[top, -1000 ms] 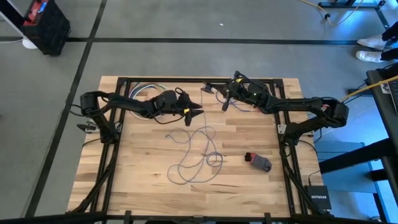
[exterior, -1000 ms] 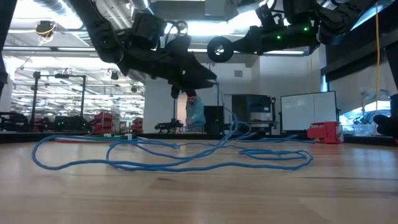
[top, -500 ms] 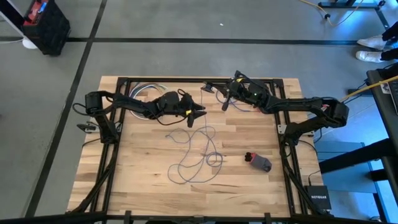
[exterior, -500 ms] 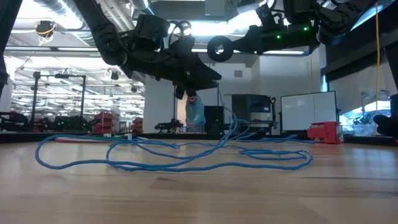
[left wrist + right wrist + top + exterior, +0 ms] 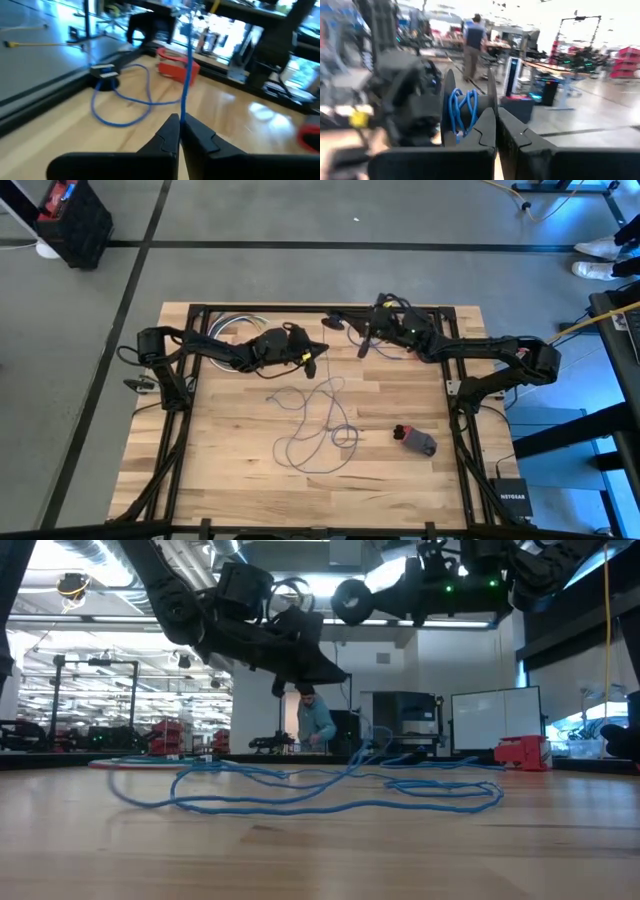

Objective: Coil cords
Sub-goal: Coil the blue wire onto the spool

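Two claws are up over the far half of the wooden surface (image 5: 230,470), and we see both pressed together. We watch the left claw (image 5: 318,359) pinch the thin blue cord (image 5: 318,425) between its tips: in the left wrist view the cord (image 5: 186,75) rises straight out from between the closed fingers (image 5: 170,135). From there it drops to the boards and sprawls in loose loops across the middle of the surface, and in the low view the cord (image 5: 300,802) lies in long flat curves along the wood.

We find the right claw (image 5: 362,345) near the far edge, lifted clear of the boards, with a black spool (image 5: 470,107) just ahead of its closed tips in its wrist view; a few turns of blue cord sit wound on it between the two round flanges. Whether the tips actually touch the spool we cannot tell.

Near the right side of the surface lies a small red and grey object (image 5: 416,439), well apart from the loops. On the wood at the near right corner sits a black box (image 5: 510,498) with pale lettering that looks like NETGEAR. Beyond the surface, a person (image 5: 316,725) stands in the room.
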You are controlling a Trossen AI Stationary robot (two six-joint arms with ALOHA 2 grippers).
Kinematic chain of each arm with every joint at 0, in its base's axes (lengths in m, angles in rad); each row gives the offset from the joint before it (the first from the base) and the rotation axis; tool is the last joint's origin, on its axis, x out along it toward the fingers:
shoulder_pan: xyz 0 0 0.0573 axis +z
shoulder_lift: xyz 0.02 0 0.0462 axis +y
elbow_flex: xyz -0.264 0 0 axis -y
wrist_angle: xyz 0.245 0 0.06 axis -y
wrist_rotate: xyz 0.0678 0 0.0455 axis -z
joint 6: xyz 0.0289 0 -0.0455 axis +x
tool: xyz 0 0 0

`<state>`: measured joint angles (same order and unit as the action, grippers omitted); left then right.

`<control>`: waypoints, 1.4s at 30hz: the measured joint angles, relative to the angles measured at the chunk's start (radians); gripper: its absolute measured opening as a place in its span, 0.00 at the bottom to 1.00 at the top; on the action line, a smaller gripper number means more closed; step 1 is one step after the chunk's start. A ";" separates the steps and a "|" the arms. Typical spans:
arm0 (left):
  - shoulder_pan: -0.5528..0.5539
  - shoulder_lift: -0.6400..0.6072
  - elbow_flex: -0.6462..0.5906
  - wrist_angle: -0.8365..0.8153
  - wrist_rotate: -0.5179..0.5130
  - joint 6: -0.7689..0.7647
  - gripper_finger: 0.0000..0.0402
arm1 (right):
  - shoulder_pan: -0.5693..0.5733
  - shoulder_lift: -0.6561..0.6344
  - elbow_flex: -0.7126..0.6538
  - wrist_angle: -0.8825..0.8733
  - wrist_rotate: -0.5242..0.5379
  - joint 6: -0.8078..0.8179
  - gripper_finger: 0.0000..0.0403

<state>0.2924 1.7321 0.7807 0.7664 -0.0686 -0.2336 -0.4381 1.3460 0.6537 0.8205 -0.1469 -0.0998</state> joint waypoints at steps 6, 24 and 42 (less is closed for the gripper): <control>-0.012 0.014 0.035 0.004 -0.021 -0.020 0.01 | 0.029 0.000 0.000 0.008 0.007 0.048 0.01; -0.071 0.066 0.135 -0.017 0.013 -0.016 0.00 | 0.098 0.112 0.002 0.079 0.226 -0.198 0.01; -0.060 0.055 0.135 -0.016 0.005 0.002 0.00 | 0.098 0.144 0.034 0.024 0.156 -0.009 0.01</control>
<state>0.2325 1.7870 0.9157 0.7508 -0.0635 -0.2315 -0.3401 1.4902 0.6876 0.8442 0.0089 -0.1093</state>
